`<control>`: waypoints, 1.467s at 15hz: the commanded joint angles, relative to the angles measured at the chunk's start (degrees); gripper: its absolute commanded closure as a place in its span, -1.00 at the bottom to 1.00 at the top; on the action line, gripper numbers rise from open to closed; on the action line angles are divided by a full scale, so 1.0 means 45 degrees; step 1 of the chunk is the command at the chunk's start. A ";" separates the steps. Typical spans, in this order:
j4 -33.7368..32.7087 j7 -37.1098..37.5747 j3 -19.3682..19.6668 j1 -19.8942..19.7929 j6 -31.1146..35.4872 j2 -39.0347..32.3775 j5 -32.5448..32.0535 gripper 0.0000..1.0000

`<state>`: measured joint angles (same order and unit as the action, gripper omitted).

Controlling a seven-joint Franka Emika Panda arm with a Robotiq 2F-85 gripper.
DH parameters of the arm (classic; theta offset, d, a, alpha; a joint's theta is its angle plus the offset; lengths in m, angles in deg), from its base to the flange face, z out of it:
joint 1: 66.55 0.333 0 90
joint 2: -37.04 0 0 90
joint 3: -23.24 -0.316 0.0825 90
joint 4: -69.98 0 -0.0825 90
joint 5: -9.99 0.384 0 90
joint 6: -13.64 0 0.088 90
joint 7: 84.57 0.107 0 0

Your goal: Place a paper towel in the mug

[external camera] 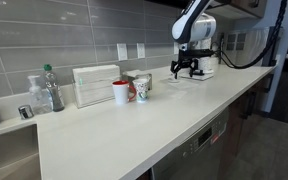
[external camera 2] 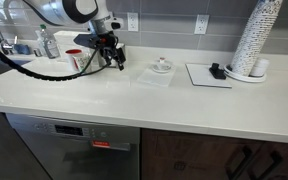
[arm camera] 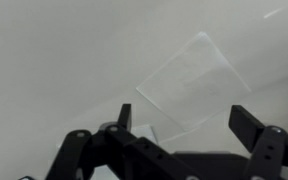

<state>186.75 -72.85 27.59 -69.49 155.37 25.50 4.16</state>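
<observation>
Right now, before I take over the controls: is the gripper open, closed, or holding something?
Black Robotiq gripper: jaws open, holding nothing.

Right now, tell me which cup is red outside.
Neither: the mug in front of the ribbed box is white outside, with a red inside and handle; the cup beside it is white with a pattern.

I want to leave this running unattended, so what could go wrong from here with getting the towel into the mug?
1. The towel lies flat and thin on the counter; the open gripper may slide over it or scrape the surface instead of pinching it.
2. The mug stands close beside a patterned cup; a drooping sheet or the fingers could knock either over.
</observation>
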 commanded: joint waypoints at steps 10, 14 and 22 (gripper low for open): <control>-0.2232 0.2442 0.0888 0.0648 0.0171 -0.3082 -0.0221 -1.00; -0.2736 0.2922 0.1002 0.0863 0.0143 -0.3689 -0.0036 -0.98; -0.3283 0.3429 0.1188 0.1102 0.0092 -0.4312 0.0011 -0.61</control>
<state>173.43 -58.69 31.66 -65.49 156.14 7.61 4.16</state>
